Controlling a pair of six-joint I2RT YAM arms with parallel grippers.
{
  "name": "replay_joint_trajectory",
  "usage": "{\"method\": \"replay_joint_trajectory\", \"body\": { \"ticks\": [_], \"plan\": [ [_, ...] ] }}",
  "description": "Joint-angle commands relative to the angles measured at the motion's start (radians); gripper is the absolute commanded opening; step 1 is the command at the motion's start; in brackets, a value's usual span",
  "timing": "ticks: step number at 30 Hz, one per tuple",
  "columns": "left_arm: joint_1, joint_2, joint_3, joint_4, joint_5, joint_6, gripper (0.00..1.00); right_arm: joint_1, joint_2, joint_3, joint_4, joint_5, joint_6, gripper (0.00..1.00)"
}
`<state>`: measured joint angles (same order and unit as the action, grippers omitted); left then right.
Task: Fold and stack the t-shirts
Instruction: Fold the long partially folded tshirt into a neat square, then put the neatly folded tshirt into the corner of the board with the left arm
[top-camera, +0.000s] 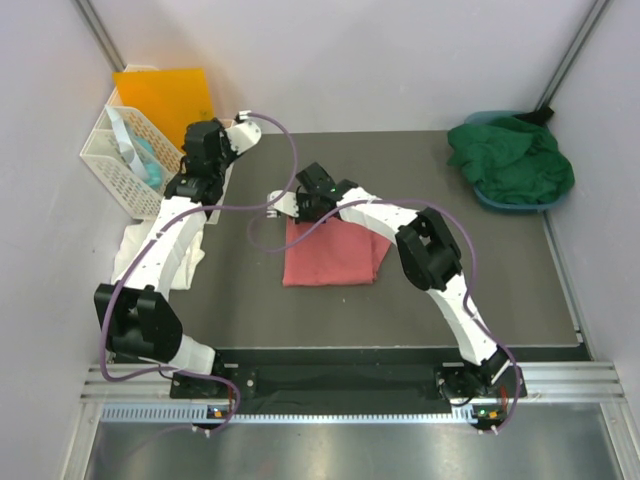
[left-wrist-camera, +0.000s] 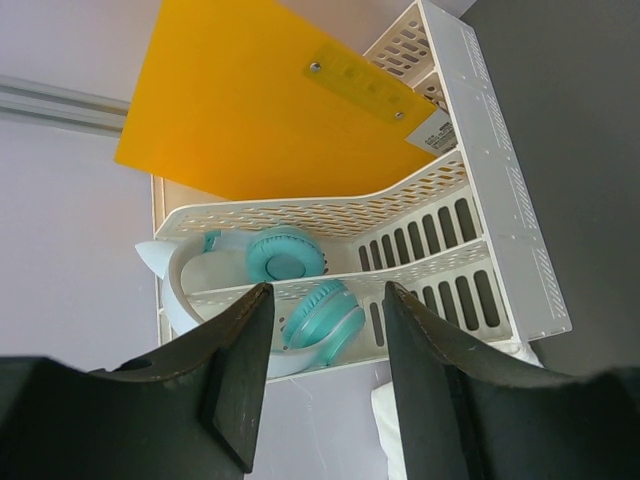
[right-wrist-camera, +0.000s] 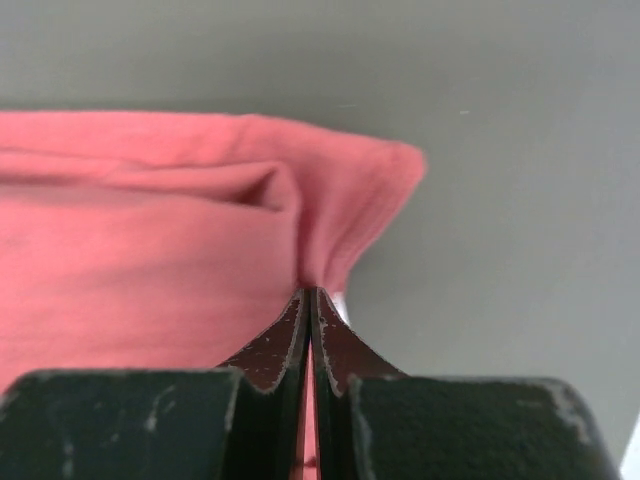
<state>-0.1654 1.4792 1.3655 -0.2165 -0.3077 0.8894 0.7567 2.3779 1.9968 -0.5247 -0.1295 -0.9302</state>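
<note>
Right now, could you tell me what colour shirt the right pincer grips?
The shirt is salmon-pink; right wrist view.

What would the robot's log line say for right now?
right end effector: shut on pink t-shirt | left end effector: open, empty, facing basket

Pink tee (top-camera: 330, 262) folded centre — green tee (top-camera: 515, 160) right — white tee (top-camera: 128, 250) left

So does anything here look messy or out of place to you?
A little. The green shirt lies crumpled in a blue tub at the far right, and the white shirt is bunched at the left edge of the mat. Only the pink shirt looks folded, its corner pinched by the right gripper.
</note>
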Motion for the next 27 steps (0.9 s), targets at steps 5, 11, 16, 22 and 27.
{"method": "replay_joint_trajectory", "body": {
  "ticks": [5, 11, 16, 22, 27],
  "plan": [
    [-0.002, -0.072, -0.038, 0.063, 0.013, -0.003, 0.53, 0.02, -0.127, -0.11, 0.212, 0.155, 0.025, 0.0],
    [-0.005, -0.173, -0.141, 0.085, 0.11, 0.056, 0.55, -0.051, -0.317, -0.28, 0.298, 0.35, -0.027, 0.35],
    [-0.043, -0.27, -0.189, -0.018, 0.275, 0.068, 0.49, -0.18, -0.465, -0.42, 0.334, 0.445, -0.053, 0.58],
    [-0.213, -0.349, -0.383, -0.118, 0.381, 0.036, 0.68, -0.301, -0.603, -0.435, 0.204, 0.485, -0.007, 0.66],
    [-0.41, -0.326, -0.543, -0.052, 0.338, -0.033, 0.72, -0.365, -0.658, -0.432, 0.137, 0.548, -0.016, 0.67]
  ]
}}
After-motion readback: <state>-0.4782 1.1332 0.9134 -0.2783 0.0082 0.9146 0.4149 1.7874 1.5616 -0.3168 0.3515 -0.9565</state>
